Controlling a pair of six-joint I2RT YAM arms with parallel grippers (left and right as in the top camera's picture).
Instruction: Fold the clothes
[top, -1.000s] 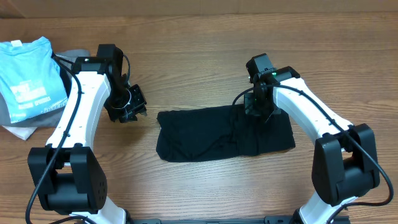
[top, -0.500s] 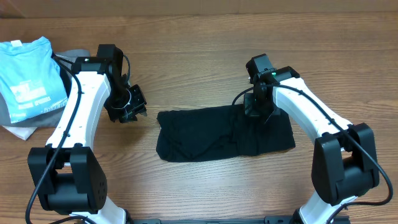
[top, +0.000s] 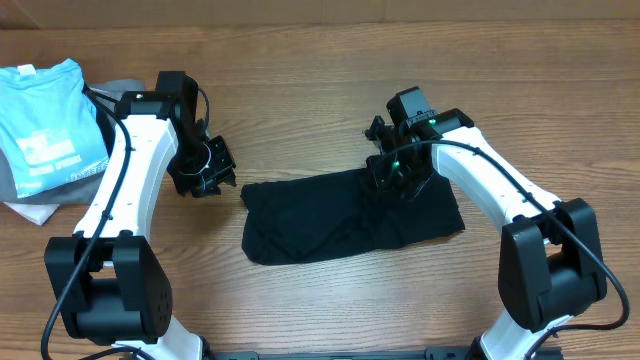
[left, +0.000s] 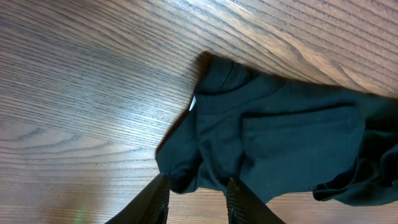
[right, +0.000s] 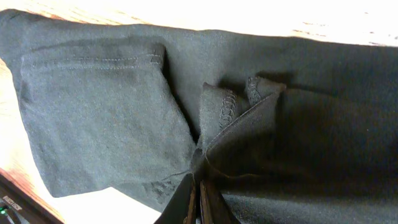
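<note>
The wooden desk (top: 320, 60), with long brown grain, lay under the clothes (top: 320, 215), a soft, matte black, wrinkled oblong. On its upper right edge the right gripper (top: 392, 172) had its jaws closed on a stitched fold. Just beside its upper left corner the left gripper (top: 205, 172) had its jaws apart and empty.
</note>
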